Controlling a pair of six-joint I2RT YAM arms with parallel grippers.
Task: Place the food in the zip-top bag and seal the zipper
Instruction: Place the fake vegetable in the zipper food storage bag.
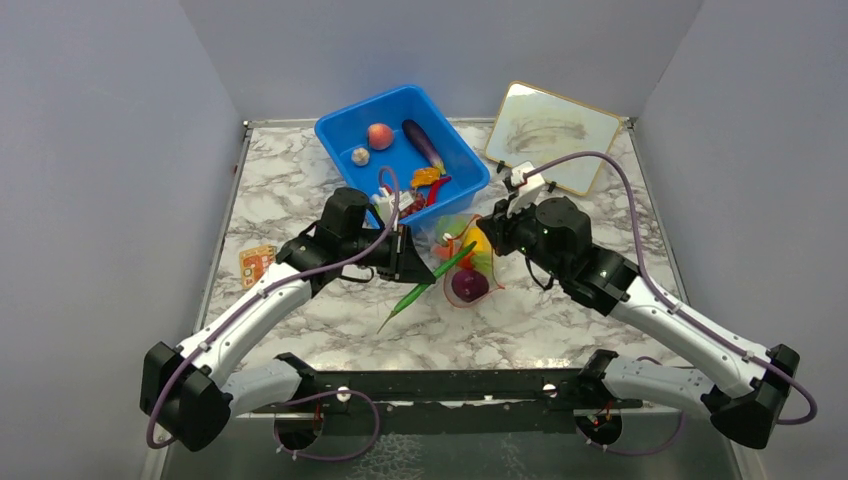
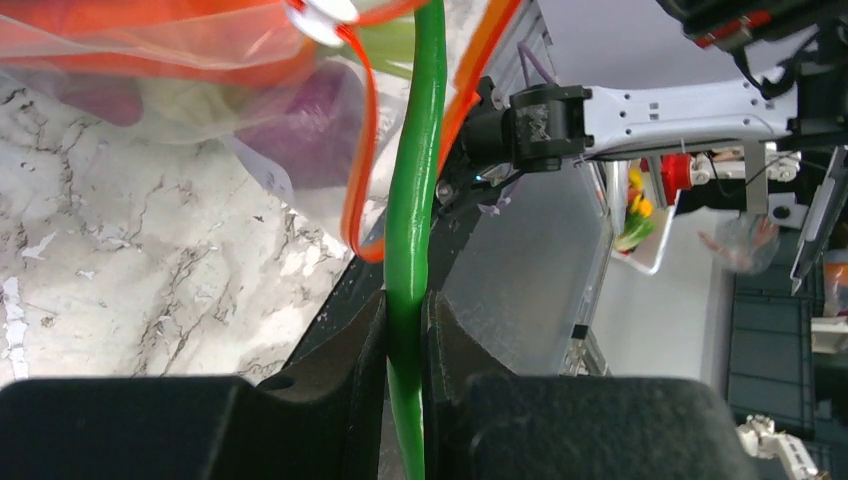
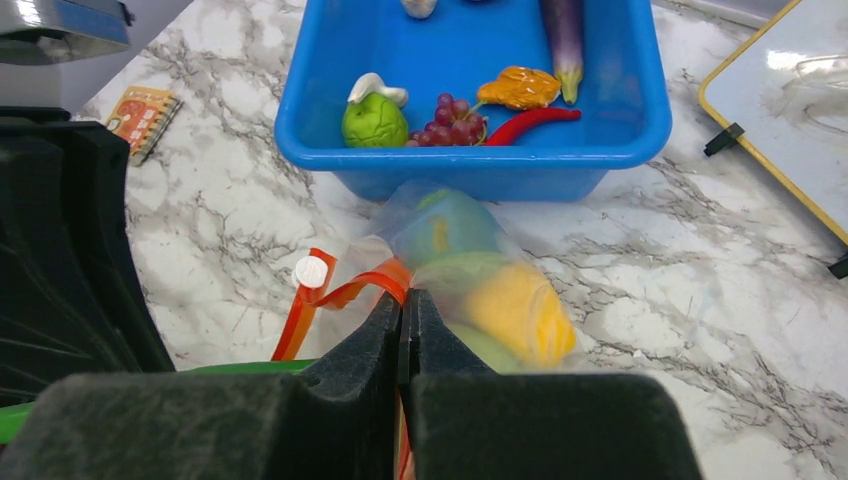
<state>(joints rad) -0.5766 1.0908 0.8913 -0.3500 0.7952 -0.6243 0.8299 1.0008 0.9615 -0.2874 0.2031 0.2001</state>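
Card (image 1: 257, 264), orange, well left of zip-top bag (image 1: 485, 268), print illegibly small.

Robot test lab: grey booth walls (image 1: 110, 150), marble-pattern table (image 1: 560, 320).

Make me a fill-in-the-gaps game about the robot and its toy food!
1. The left gripper pinches a long ____ vegetable.
2. The right gripper holds the zip-top bag by its zipper, and a round ____ piece lies inside the bag.
3. The peach sits in the ____ bin.
Missing words: green, purple, blue.
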